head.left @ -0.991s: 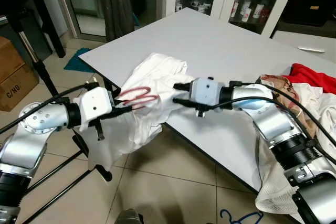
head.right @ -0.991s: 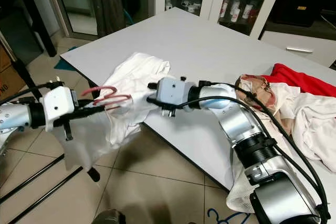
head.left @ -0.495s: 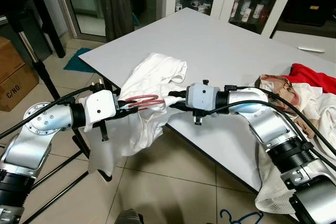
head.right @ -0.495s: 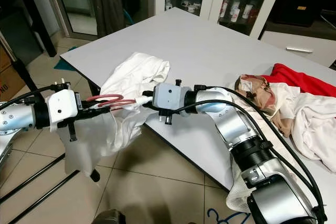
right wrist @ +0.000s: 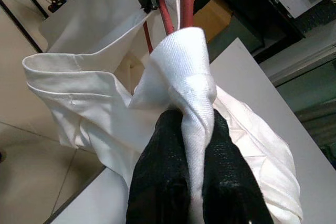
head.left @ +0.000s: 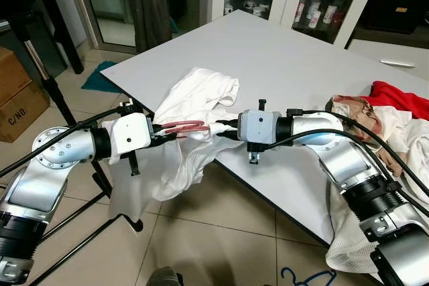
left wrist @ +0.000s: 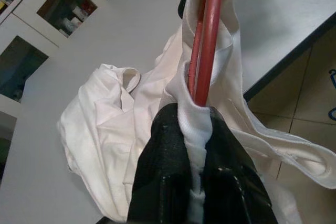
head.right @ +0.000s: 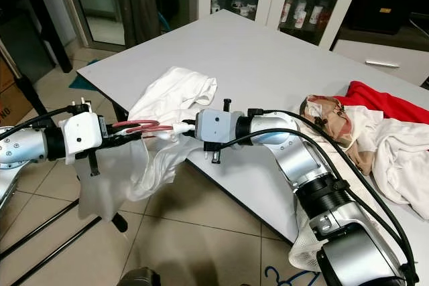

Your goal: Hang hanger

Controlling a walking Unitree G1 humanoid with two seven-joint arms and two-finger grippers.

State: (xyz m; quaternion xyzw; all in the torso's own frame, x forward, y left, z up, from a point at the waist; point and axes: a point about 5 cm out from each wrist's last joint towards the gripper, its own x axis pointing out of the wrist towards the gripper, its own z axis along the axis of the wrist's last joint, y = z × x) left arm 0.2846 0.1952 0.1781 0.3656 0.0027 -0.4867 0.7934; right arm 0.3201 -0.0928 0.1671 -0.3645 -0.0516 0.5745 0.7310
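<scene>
We are standing by the big white counter (head.left: 281,65). The soft, floppy white shirt (head.left: 194,98) is hanging off its corner. Our left claw (head.left: 163,134) is pinching the stiff, light red hanger (head.left: 182,126) through cloth. Our right claw (head.left: 221,130) is clenching shirt fabric. We are thinking the hanger's rod is the best spot to hold.

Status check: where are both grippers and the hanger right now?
Left gripper shut on red hanger and white cotton shirt. Right gripper shut on shirt fabric. Both off the grey table's corner. Nothing in the way.
</scene>
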